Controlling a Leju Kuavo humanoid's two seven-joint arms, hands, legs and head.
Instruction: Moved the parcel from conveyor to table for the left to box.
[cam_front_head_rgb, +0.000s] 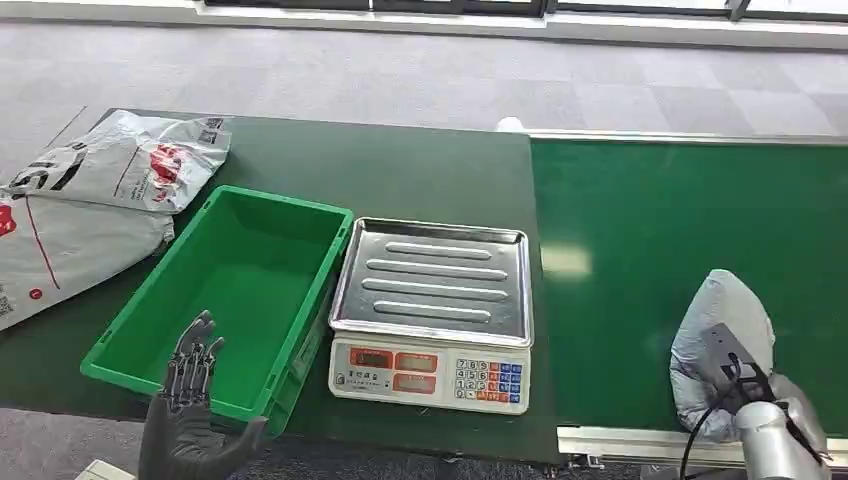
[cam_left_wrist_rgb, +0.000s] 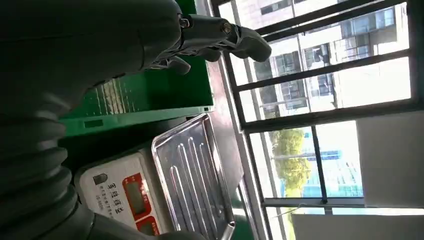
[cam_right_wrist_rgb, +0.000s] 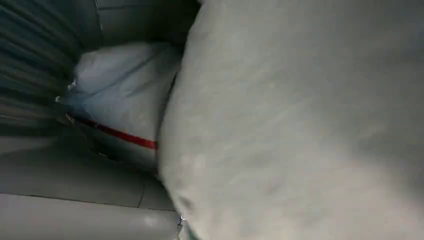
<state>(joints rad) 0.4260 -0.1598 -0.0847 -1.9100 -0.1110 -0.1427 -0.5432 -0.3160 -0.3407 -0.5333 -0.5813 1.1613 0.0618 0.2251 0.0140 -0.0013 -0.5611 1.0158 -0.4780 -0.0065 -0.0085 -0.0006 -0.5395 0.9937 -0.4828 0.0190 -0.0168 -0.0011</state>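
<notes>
1. The right hand (cam_front_head_rgb: 765, 385) sits low on the right of the head view, pressed against the grey parcel (cam_front_head_rgb: 715, 330); its fingers are hidden behind the wrist and the bag, so I cannot tell whether they grip the parcel or merely touch it.
2. The parcel lies on the green conveyor (cam_front_head_rgb: 680, 230), near its front edge, and in the right wrist view its pale plastic (cam_right_wrist_rgb: 300, 125) is right up against the camera.
3. The left hand (cam_front_head_rgb: 190, 395) hovers at the near edge of the green bin (cam_front_head_rgb: 300, 215), fingers spread and holding nothing; the left wrist view shows its thumb (cam_left_wrist_rgb: 245, 42) extended in the air.
4. The bin rests on the dark table (cam_front_head_rgb: 430, 170), just beside a weighing scale (cam_front_head_rgb: 432, 330) with a steel tray (cam_left_wrist_rgb: 195, 170) on top.
5. Two more printed mail bags (cam_front_head_rgb: 110, 190) lie at the table's far left corner, well apart from the conveyor.
</notes>
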